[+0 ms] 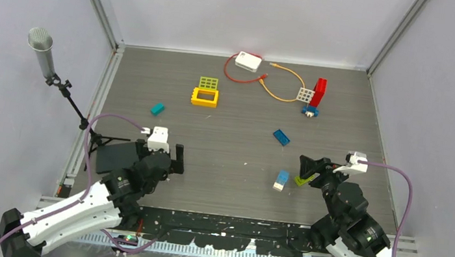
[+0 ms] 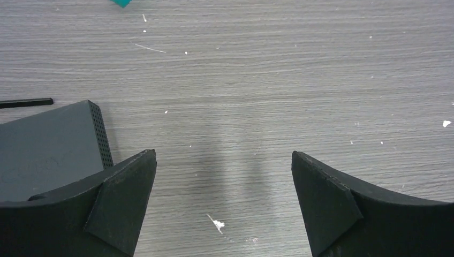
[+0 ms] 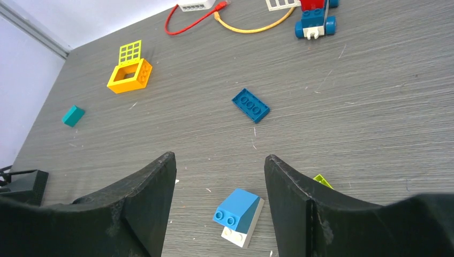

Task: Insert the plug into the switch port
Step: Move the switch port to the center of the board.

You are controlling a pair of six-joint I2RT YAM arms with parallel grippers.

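The white switch [image 1: 248, 61] lies at the back of the table, and its edge shows at the top of the right wrist view [image 3: 197, 4]. A red cable [image 1: 228, 73] loops from it, ending in a red plug [image 1: 262, 77] [image 3: 221, 5] loose on the table beside it. An orange cable [image 1: 287, 73] [image 3: 251, 28] lies to the right, one end near the switch. My left gripper [image 1: 162, 158] [image 2: 224, 203] hangs open over bare table at the near left. At the near right, my right gripper [image 1: 311, 168] [image 3: 219, 203] is open, holding nothing. Both are far from the switch.
A black box [image 1: 118, 156] [image 2: 48, 144] sits beside the left gripper, by a microphone stand [image 1: 47, 57]. A blue-and-white brick [image 1: 281, 180] [image 3: 239, 216] and a lime piece [image 1: 300, 181] lie by the right gripper. A blue plate [image 1: 281, 137], teal block [image 1: 158, 108], yellow frame [image 1: 205, 96] and red-blue tower [image 1: 316, 97] lie farther back.
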